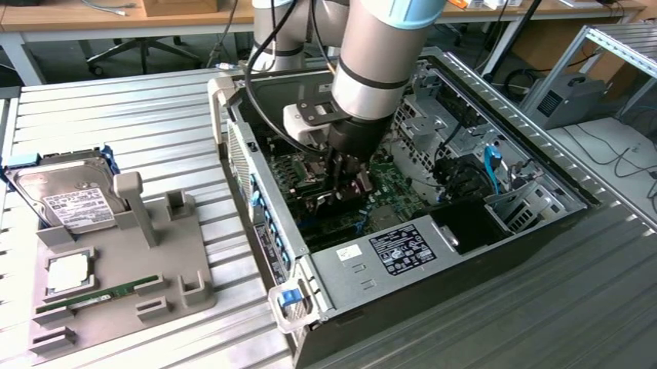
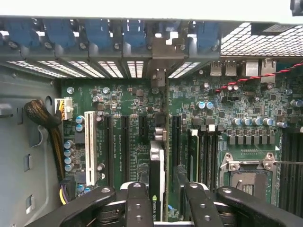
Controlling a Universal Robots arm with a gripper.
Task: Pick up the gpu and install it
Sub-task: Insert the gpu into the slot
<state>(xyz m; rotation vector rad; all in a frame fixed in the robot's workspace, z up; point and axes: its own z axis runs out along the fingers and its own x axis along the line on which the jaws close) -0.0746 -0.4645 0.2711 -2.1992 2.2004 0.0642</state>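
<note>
- Claw (image 2: 163, 201) is part open around the gpu (image 2: 156, 168), not yet gripping it: its black fingers (image 2: 138, 203) are on either side of the card, which is seen edge-on between them.
- In the exterior view the claw (image 1: 345, 183) hangs at the end of the arm (image 1: 371, 69), reaching straight down into the open computer case (image 1: 411, 257), which lies on its side on the ribbed metal worktop (image 1: 134, 123).
- The gpu stands on edge above the green motherboard (image 2: 132, 101), lined up with the long black expansion slots (image 2: 124, 142) and pointing toward the rear wall of the case with its blue tabs (image 2: 97, 30).
- Whether the card's edge already sits in a slot I cannot tell.
- A white slot (image 2: 90, 146) lies well to one side of the card, and the processor socket (image 2: 246, 175) lies to the other.
- A sleeved cable bundle (image 2: 43, 118) runs along the motherboard's edge beside the white slot.
- On the exterior view's left, apart from the case, a grey holder (image 1: 175, 257) carries a silver hard drive (image 1: 67, 198), a square chip (image 1: 67, 274) and a narrow memory stick (image 1: 98, 297).
</note>
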